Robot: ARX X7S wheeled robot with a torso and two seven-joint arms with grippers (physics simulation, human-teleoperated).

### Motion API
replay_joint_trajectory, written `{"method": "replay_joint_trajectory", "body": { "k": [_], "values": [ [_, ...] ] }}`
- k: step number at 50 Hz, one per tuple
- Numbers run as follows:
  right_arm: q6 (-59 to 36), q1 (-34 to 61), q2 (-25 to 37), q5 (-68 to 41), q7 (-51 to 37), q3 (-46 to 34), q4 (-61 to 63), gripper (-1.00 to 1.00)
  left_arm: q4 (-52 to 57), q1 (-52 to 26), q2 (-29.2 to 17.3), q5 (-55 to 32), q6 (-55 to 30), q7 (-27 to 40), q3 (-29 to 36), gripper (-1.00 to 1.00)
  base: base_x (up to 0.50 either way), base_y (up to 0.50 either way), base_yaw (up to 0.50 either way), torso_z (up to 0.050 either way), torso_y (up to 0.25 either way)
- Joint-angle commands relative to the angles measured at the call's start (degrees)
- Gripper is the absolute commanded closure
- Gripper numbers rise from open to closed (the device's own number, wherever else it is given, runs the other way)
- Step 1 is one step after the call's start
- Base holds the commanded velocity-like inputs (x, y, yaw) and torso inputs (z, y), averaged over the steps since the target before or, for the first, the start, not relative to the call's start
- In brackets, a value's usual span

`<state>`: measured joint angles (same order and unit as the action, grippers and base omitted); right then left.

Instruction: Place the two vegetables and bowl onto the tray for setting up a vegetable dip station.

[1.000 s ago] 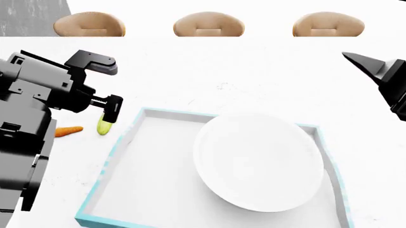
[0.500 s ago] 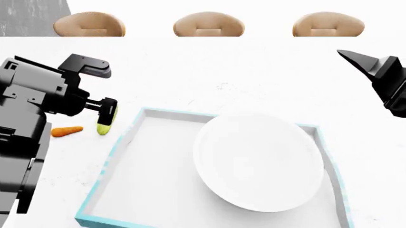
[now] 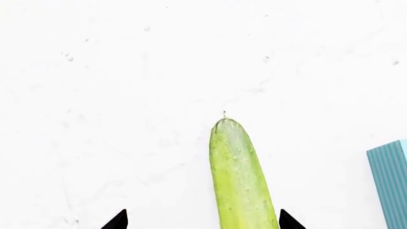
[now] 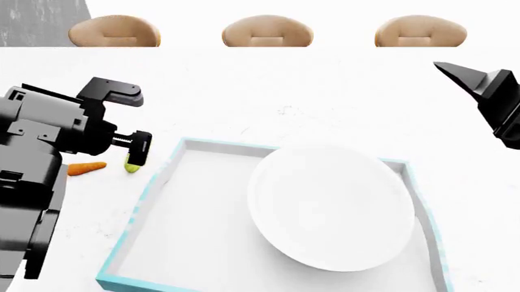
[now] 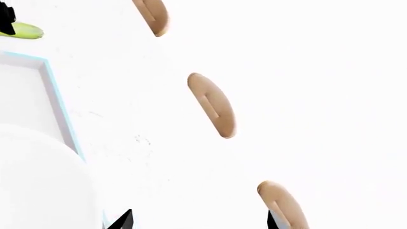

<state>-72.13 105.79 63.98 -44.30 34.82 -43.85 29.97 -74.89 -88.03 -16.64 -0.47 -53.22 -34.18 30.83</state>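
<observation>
Plainly, our left claw [image 4: 134, 125] hangs over the cucumber [image 3: 240, 179], its jaws spread wide; in the left wrist view the two black fingertips [image 3: 117, 221] stand on either side of the cucumber, one just beside it and the other well apart, and we cannot tell whether either one touches it. The cucumber lies flat on the white surface [image 4: 268, 85], just outside the tray [image 4: 162, 173] near its far left corner, and a blue corner of the tray wall shows beside it in the wrist view. The carrot [image 4: 85, 168] lies on the surface a little farther from the tray than the cucumber, near it but apart. The bowl [image 4: 332, 204] sits inside the tray, toward its right side. Our right claw [image 4: 467, 78] hovers beyond the tray's far right corner, well apart from it; its two tips stand apart in the right wrist view and hold nothing. Three tan chairs [image 4: 267, 31] line the far edge of the surface.
</observation>
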Motion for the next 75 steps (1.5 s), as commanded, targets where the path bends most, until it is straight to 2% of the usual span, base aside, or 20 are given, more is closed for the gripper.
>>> {"method": "replay_joint_trajectory", "body": {
  "k": [1, 38, 39, 55, 66, 75],
  "values": [
    [-0.8, 0.6, 0.0, -0.2, -0.1, 0.0, 0.4, -1.0, -0.1, 1.3, -0.1, 0.3, 0.4, 1.0, -0.9, -1.0, 0.0, 0.0, 0.0, 0.0, 0.0],
    [-1.8, 2.3, -0.4, 0.1, 0.4, -0.5, 0.5, -1.0, -0.1, 5.1, 0.3, 0.4, 1.3, 2.4, -2.7, -1.0, 0.0, 0.0, 0.0, 0.0, 0.0],
    [-1.9, 2.4, -0.5, 0.1, 0.4, -0.5, 0.4, -1.0, -0.1, 5.1, 0.3, 0.4, 1.9, 3.1, -2.9, 1.0, 0.0, 0.0, 0.0, 0.0, 0.0],
    [-1.9, 3.2, -1.0, 0.4, 0.6, -0.6, 0.0, -1.0, -0.1, 3.6, -0.2, 0.6, 3.4, 4.9, -3.1, 1.0, 0.0, 0.0, 0.0, 0.0, 0.0],
    [-0.2, 1.2, -0.1, -0.4, -0.5, 0.5, 0.0, -1.0, -0.1, -1.6, -1.0, 0.1, 6.9, 5.8, -4.6, 1.0, 0.0, 0.0, 0.0, 0.0, 0.0],
    [2.1, -2.2, 0.8, -2.1, -2.5, 2.3, 0.2, -1.0, -0.1, -9.7, 0.6, 0.9, 10.3, -3.2, -2.1, 1.0, 0.0, 0.0, 0.0, 0.0, 0.0]
  ]
}}
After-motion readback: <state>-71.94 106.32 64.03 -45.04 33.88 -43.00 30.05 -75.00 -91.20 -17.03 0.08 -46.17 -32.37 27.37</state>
